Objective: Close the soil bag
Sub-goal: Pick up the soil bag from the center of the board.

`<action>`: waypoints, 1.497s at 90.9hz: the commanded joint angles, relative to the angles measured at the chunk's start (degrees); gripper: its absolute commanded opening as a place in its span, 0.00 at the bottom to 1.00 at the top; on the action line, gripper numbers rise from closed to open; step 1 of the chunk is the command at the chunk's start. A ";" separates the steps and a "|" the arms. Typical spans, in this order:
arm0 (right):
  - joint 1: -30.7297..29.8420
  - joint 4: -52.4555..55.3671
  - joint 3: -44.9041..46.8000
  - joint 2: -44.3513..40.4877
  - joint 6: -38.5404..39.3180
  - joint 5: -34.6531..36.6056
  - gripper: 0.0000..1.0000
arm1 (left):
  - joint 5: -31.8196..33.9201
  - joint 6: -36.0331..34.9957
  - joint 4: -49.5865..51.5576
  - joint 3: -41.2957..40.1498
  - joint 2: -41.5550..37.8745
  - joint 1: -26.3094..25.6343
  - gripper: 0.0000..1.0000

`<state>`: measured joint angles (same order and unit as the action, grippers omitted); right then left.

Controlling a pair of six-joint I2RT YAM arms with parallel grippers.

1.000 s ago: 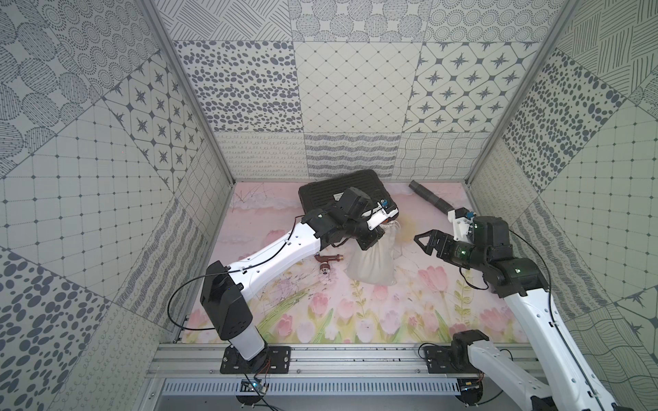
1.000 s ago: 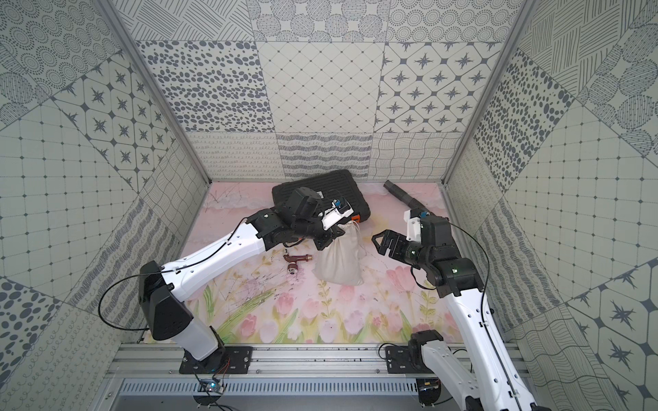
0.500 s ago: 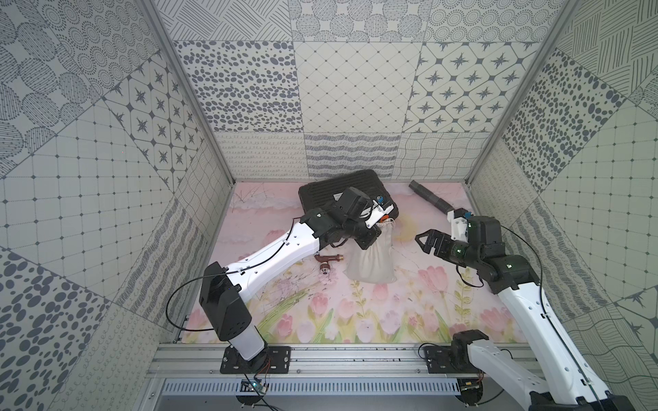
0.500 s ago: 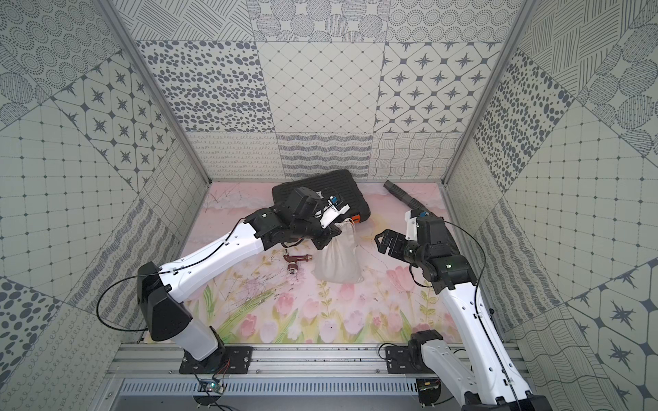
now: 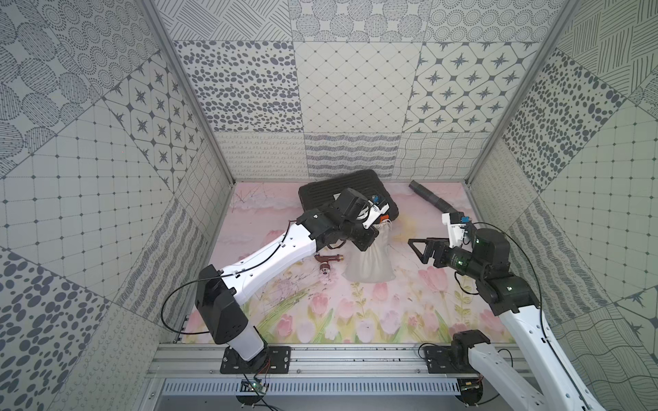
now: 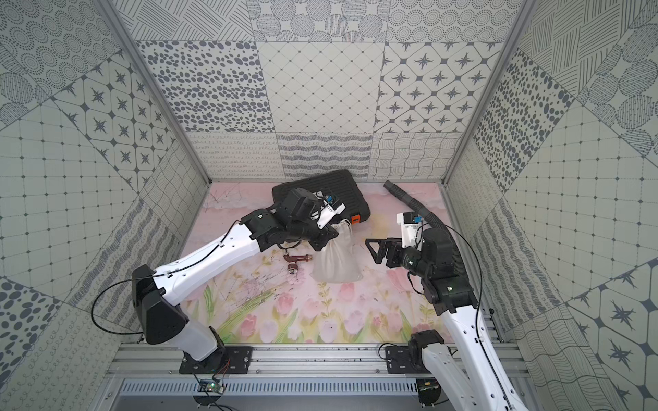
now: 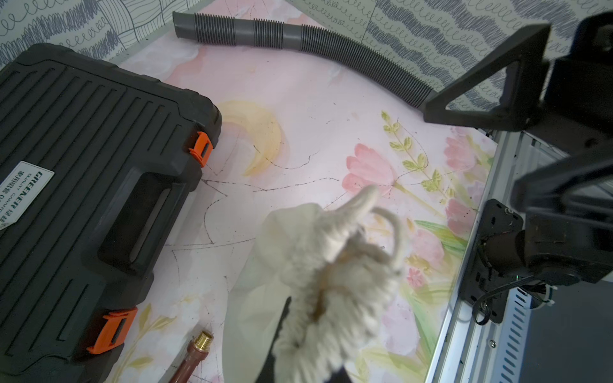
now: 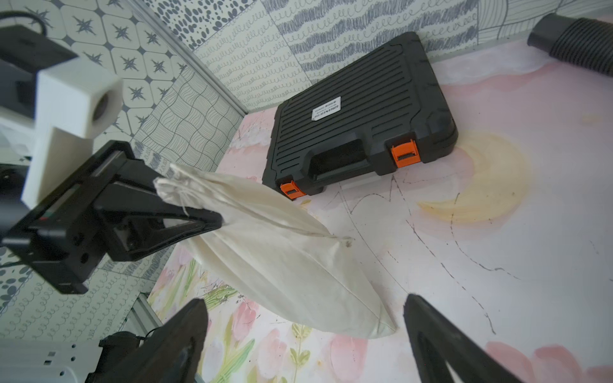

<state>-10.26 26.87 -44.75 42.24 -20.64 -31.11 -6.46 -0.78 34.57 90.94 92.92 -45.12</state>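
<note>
The soil bag [image 8: 282,265] neck sits pinched in the left gripper [image 8: 185,205]

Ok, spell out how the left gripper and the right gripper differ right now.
The left gripper is shut on the gathered neck of the soil bag; the right gripper is open and holds nothing. The left gripper touches the bag and holds its neck raised; the right gripper hangs beside the bag, apart from it. Both have black triangular fingers, and both point toward the bag.
</note>
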 commanded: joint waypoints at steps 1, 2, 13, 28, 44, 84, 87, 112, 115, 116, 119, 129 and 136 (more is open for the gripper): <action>-0.29 -5.81 1.52 -0.33 3.48 -8.36 0.97 | -2.56 1.45 -0.97 0.17 -1.68 0.79 0.00; -0.24 -5.88 1.60 -0.19 3.53 -8.40 0.97 | -2.58 1.47 -0.89 0.14 -1.73 0.81 0.00; -0.25 -5.96 1.85 0.22 4.12 -7.71 0.97 | -1.94 1.45 -0.41 0.65 -2.56 0.87 0.00; -0.33 -8.24 2.34 1.00 3.81 -9.50 0.97 | -1.44 1.33 0.97 2.98 -3.77 0.87 0.00; -0.76 -11.42 2.83 1.47 3.67 -12.55 0.97 | -1.45 0.39 2.39 4.75 -5.00 0.86 0.00; -2.35 -13.41 -0.85 2.64 7.92 -15.88 0.97 | -2.82 -2.27 5.33 7.10 -7.73 0.91 0.00; -2.81 -13.44 -1.59 3.23 8.72 -16.06 0.97 | -3.35 -2.54 5.57 7.59 -7.68 0.91 0.00; -8.32 -12.69 -10.54 11.44 15.91 -18.56 0.97 | -7.99 -6.31 8.96 11.12 -8.47 0.93 0.00; -9.10 -12.30 -11.73 12.50 16.95 -18.17 0.97 | -8.23 -6.56 9.48 11.59 -8.54 0.92 0.00; -9.31 -12.12 -12.14 12.82 17.30 -18.01 0.97 | -8.40 -6.63 9.65 11.70 -8.59 0.92 0.00; -9.99 -11.65 -13.17 14.02 18.60 -17.60 0.97 | -8.78 -6.94 10.17 12.22 -8.63 0.91 0.00; -12.24 -9.82 -16.66 17.36 23.23 -15.72 0.97 | -9.88 -7.60 11.23 13.31 -8.90 0.93 0.00; -13.89 -8.36 -19.03 20.05 26.08 -15.40 0.97 | -10.45 -8.05 11.54 13.39 -9.20 0.93 0.00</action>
<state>-22.24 17.28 -60.03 59.18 -1.13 -47.55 -11.22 -5.67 48.86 102.41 85.01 -45.12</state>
